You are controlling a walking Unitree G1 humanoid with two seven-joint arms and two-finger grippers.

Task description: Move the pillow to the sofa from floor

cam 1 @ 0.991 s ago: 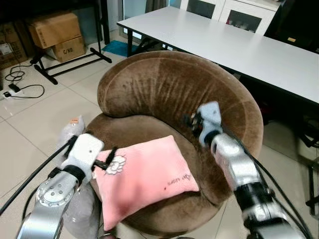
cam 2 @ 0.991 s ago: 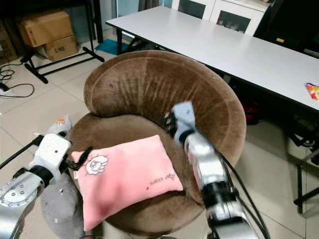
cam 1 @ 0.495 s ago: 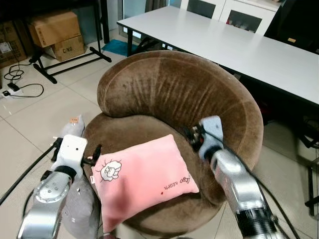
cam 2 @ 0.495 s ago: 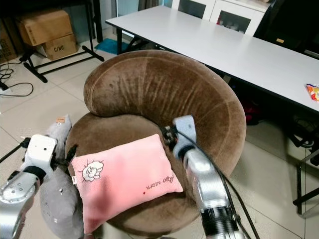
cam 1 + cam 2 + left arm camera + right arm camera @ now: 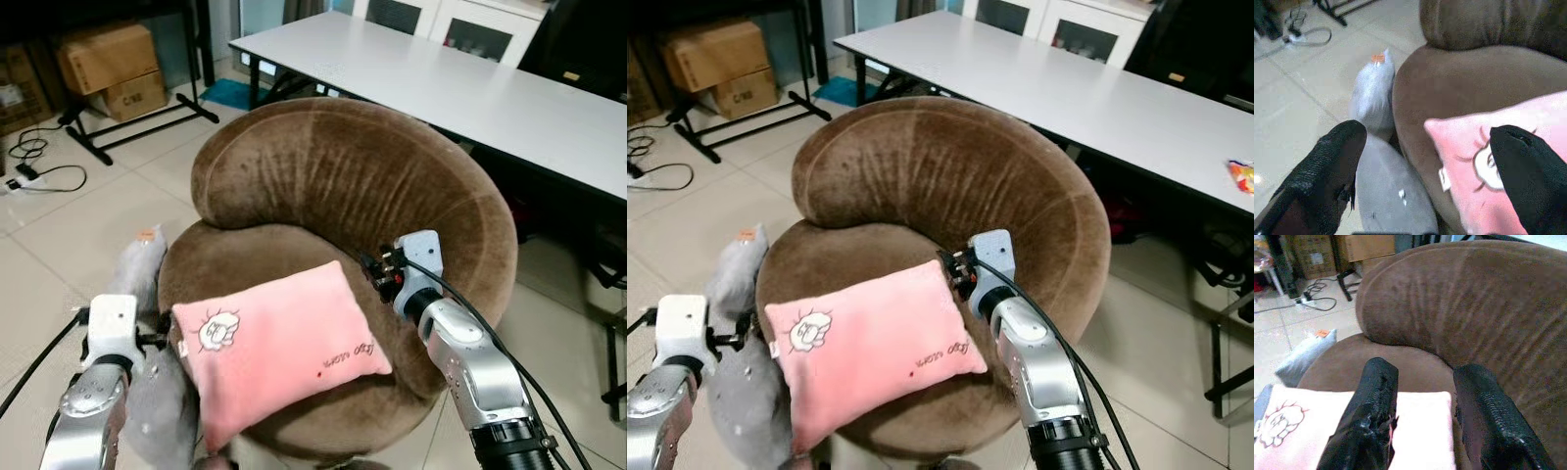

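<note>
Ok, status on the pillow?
Both grippers open, left gripper and right gripper off it. Pink pillow lies on the brown sofa. Grey cushions beside.

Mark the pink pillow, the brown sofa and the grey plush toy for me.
pink rectangular pillow [image 5: 279, 343], left eye view, middle of its top face
brown round velvet sofa [image 5: 338, 176], left eye view, backrest
grey plush toy [image 5: 740, 387], right eye view, its body beside the sofa

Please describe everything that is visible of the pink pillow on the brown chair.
The pink pillow is rectangular and looks soft, like plush fabric. It has a white cartoon sheep printed near one corner, small dark lettering near the opposite side, and a small white tag on its edge. It lies flat and slightly askew on the seat of the brown sofa, with its lower corner hanging over the front edge. Neither gripper holds it.
</note>
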